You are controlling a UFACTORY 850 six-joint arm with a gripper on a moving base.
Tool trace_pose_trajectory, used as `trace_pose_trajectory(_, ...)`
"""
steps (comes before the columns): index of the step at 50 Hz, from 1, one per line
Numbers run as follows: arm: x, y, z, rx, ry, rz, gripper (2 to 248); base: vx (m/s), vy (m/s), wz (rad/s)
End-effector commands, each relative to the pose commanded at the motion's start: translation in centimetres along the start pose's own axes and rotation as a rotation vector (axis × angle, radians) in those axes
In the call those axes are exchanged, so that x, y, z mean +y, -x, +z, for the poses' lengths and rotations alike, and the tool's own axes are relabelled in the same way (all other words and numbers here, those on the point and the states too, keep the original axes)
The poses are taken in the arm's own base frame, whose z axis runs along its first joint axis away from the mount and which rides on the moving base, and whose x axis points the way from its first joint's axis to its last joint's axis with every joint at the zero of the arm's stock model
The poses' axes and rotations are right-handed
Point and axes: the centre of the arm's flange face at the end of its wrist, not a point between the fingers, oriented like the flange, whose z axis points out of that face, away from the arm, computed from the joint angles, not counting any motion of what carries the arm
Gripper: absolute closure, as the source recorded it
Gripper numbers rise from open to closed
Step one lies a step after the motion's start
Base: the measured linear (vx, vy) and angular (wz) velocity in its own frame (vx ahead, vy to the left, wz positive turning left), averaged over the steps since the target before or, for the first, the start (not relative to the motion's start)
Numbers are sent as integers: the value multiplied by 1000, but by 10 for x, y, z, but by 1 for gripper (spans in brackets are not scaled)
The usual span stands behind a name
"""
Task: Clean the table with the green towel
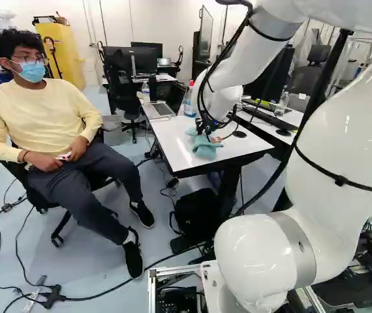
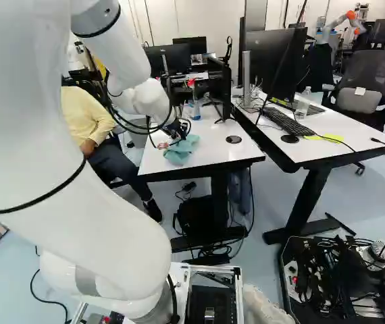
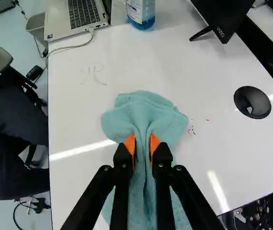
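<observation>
Wrist view: noted white table (image 3: 79, 122), bearing open laptop (image 3: 58, 21). Found green towel (image 3: 143, 108) bunched on table, clamped between both orange pads of gripper (image 2: 180, 136). Observed faint scribble (image 3: 96, 75) between laptop and towel; small red marks (image 3: 192, 130) just beside towel.

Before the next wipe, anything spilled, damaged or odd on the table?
Marks stand out on the white table: small reddish specks close beside the green towel, and a faint scrawl between towel and laptop. They look like pen on a plain top; no spill shows.
</observation>
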Motion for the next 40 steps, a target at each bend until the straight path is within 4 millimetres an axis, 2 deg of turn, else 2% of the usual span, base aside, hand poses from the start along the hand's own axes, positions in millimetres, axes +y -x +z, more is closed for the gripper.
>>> trace_pose_trajectory(12,1,1,13,13,3,1,194,0,0,0)
trace_pose_trajectory(40,1,1,15,39,3,1,194,0,0,0)
